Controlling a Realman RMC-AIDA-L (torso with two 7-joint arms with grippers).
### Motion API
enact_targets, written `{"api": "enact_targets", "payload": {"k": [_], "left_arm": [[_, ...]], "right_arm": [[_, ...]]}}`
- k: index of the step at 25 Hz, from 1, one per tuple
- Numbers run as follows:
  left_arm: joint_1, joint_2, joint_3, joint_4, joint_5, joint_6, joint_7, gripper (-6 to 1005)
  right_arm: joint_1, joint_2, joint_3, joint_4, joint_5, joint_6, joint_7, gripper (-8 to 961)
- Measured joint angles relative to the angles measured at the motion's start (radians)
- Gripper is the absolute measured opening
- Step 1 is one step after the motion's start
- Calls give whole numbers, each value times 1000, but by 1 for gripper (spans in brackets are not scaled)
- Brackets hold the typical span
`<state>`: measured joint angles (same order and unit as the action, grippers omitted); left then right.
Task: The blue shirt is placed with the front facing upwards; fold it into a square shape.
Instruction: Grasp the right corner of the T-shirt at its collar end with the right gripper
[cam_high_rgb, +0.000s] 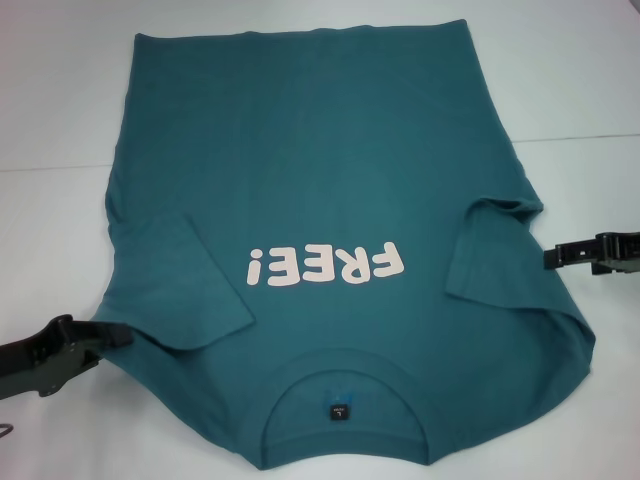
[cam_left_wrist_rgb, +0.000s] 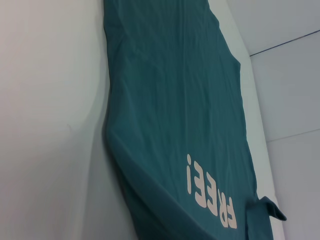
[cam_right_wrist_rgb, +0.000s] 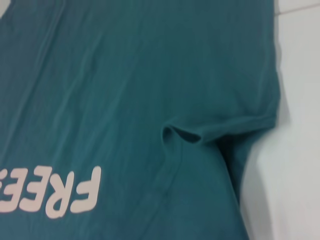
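Head view: the left end effector (cam_high_rgb: 118, 335) is a black, angular clamp lying low at the left edge of the blue shirt (cam_high_rgb: 330, 180), its tip touching the cloth at the folded-in left sleeve (cam_high_rgb: 185, 285). Its fingers are together, pinching the cloth. The right end effector (cam_high_rgb: 550, 258) is a black clamp at the shirt's right edge, its tip just beside the cloth at the right sleeve (cam_high_rgb: 495, 260); its finger state cannot be told.

The blue shirt lies flat, front up, on the white tabletop (cam_high_rgb: 60, 100), collar (cam_high_rgb: 345, 385) nearest the robot and hem farthest away. The fabric is a matte teal knit with soft shallow creases. Both short sleeves are turned inward over the chest, forming angled flaps. The pale pink "FREE!" print (cam_high_rgb: 325, 265) sits between them, in rounded block letters. A small dark label (cam_high_rgb: 339, 410) sits inside the round ribbed collar.

Right wrist view: the sleeve fold forms a raised ridge (cam_right_wrist_rgb: 190, 136) with a small open pocket.
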<state>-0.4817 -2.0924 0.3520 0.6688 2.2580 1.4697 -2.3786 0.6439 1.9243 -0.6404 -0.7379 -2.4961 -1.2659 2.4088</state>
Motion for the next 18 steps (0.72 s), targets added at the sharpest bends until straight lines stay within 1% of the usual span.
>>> {"api": "enact_targets", "payload": {"k": [4,7,9,13,18], "left_arm": [[-1,0,-2,0,0,0,0,54],[-3,0,-2,-2,0,0,0,54],[-4,0,-2,-2,0,0,0,55],[-5,0,-3,-3,0,0,0,55],[-5,0,-4,-3,0,0,0,55]], "right_arm": [[3,10,-5,9,9,30,-22,827],[8,24,-6,14,8,58,-37,826],[12,30,-7,26,6,81,-44,826],[20,32,-18,67,5,130,-59,825],[23,35,-35,76,4,149,-60,824]]}}
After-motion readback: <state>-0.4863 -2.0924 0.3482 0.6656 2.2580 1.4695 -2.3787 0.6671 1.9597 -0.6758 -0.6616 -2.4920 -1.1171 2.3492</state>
